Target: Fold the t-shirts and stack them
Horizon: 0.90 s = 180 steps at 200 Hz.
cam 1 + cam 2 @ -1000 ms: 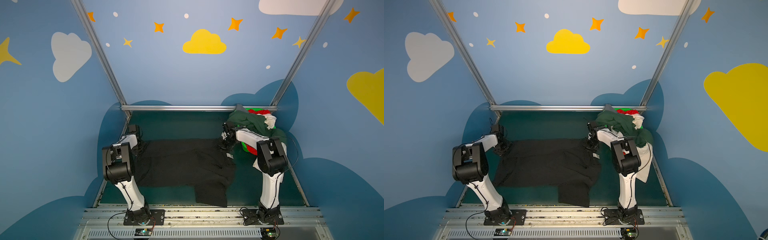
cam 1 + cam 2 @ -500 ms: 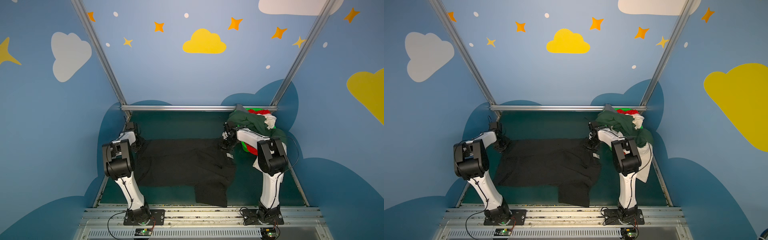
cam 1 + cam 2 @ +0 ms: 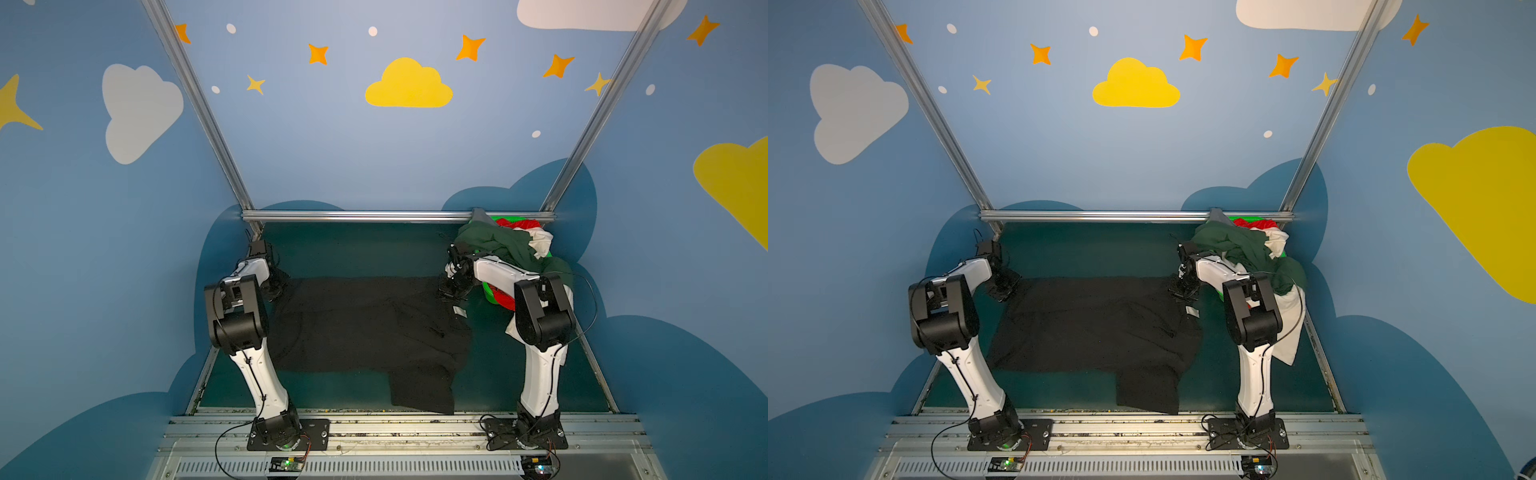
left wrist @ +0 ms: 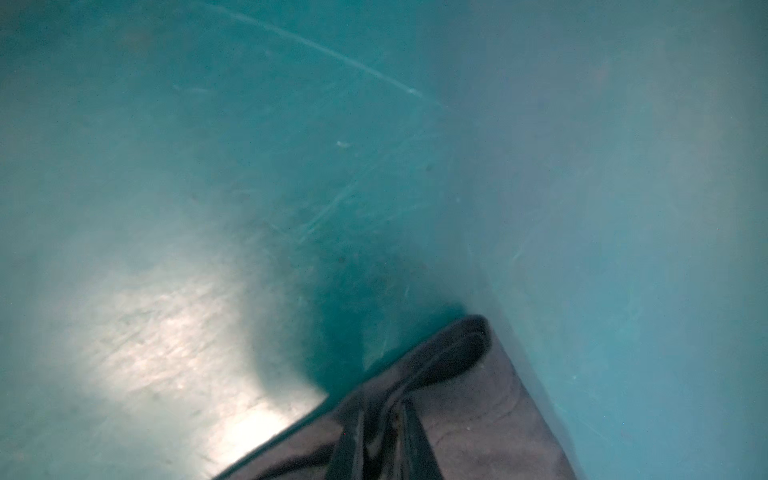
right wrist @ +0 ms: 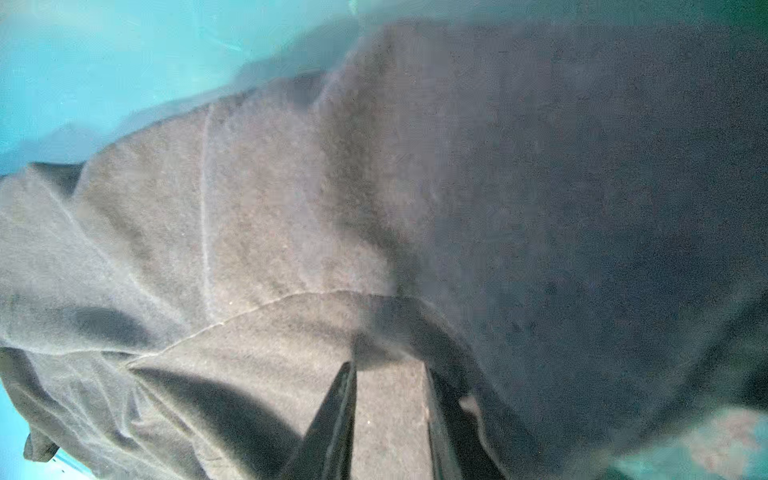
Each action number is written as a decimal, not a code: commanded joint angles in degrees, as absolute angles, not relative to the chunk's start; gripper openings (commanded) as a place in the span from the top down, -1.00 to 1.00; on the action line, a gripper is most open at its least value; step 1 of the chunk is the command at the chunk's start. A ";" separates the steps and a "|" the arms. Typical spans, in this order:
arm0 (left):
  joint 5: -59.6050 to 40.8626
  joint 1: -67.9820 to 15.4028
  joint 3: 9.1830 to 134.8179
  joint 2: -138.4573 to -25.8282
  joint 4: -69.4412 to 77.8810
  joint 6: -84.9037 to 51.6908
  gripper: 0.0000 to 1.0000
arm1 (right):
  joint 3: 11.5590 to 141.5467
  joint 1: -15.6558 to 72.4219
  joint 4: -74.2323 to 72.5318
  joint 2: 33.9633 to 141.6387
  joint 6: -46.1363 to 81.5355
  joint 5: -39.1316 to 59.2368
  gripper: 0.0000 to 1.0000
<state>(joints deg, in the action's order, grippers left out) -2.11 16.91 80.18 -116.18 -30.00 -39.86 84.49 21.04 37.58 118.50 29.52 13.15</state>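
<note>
A large black t-shirt (image 3: 365, 328) (image 3: 1092, 328) lies spread on the teal table, one part hanging towards the front edge. My left gripper (image 3: 279, 286) (image 3: 1005, 286) is down at its far left corner. In the left wrist view the left gripper (image 4: 384, 405) has its jaws pinched together on a fold of the black t-shirt (image 4: 478, 399). My right gripper (image 3: 451, 291) (image 3: 1181, 291) sits on the far right corner. In the right wrist view the right gripper (image 5: 390, 374) has its jaws apart, with the black t-shirt (image 5: 291, 216) showing between them.
At the back right a bright green basket (image 3: 490, 293) holds a heap of dark green t-shirt (image 3: 498, 245), white t-shirt (image 3: 540, 241) and red t-shirt (image 3: 519, 223) behind the right arm. A metal rail (image 3: 374, 216) closes the back. Blue walls stand close on both sides.
The left gripper has moved only a little at the shirt's far left corner. The right arm and the shirt have stayed still.
</note>
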 commanded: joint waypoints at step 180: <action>-0.64 17.80 66.60 -100.95 -28.48 -41.08 0.10 | 83.86 20.21 39.62 120.66 28.70 9.67 0.41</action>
